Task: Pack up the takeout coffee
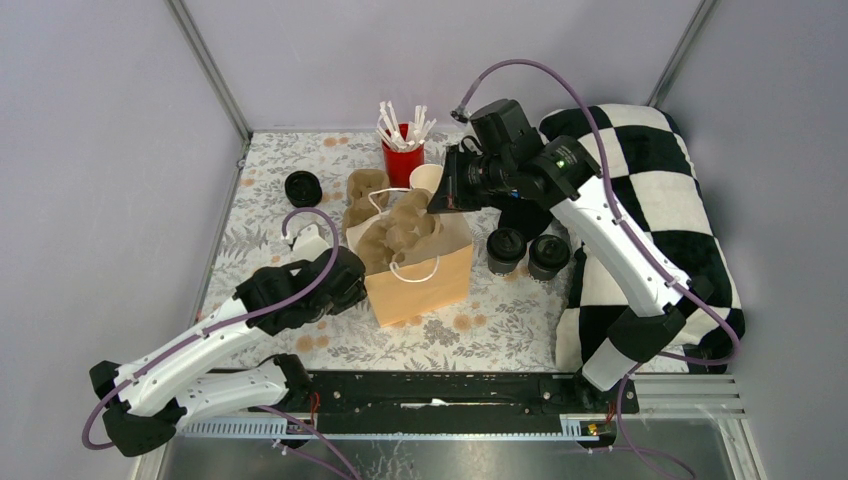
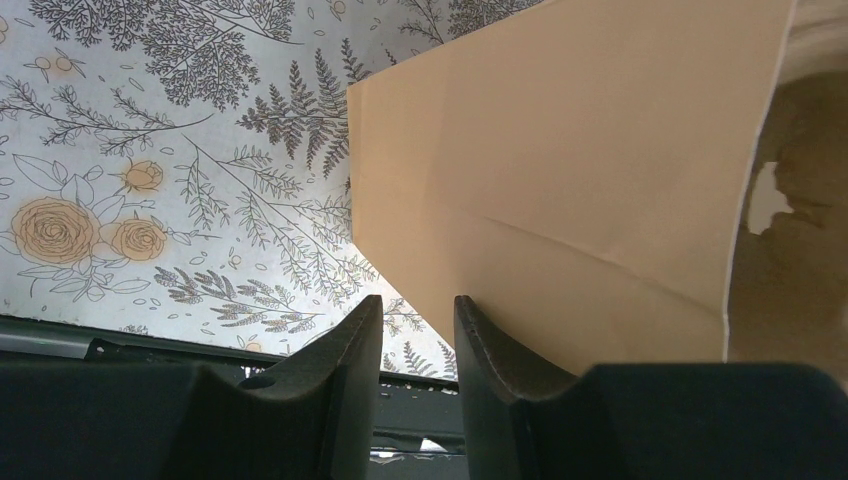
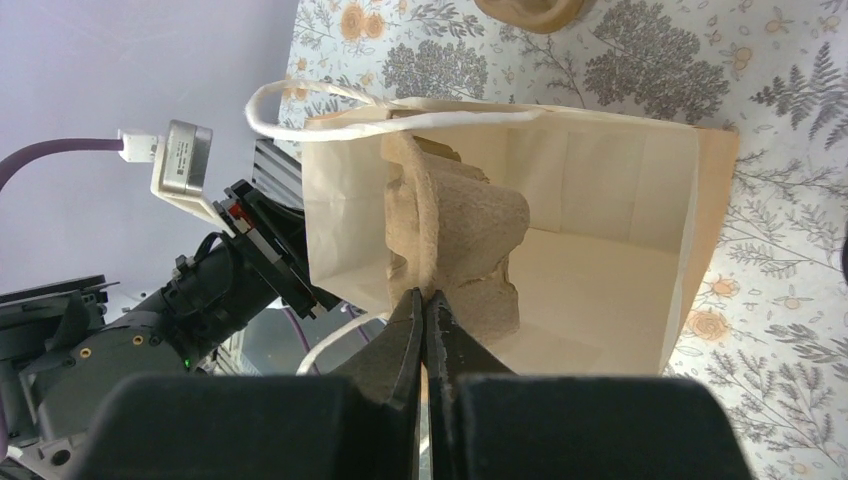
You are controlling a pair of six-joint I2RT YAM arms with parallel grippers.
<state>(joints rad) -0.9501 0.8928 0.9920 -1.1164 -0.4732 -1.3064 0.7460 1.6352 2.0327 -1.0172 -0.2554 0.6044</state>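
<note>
Two takeout coffee cups with black lids (image 1: 506,245) (image 1: 548,252) stand side by side on the floral table, right of the open tan paper bag (image 1: 425,275). My right gripper (image 1: 445,197) is above the bag and is shut (image 3: 423,297) on the edge of a brown pulp cup carrier (image 3: 460,230), which hangs partly inside the bag (image 3: 600,200). The carrier also shows in the top view (image 1: 400,235). My left gripper (image 1: 345,280) is at the bag's left side, its jaws a little apart (image 2: 418,305) and empty, one finger against the bag wall (image 2: 560,180).
A second pulp carrier (image 1: 365,192), a red cup of white sticks (image 1: 403,160), a cream cup (image 1: 425,178) and a round black lid-like thing (image 1: 303,187) sit behind the bag. A black-and-white checkered cushion (image 1: 660,200) fills the right side, just right of the cups.
</note>
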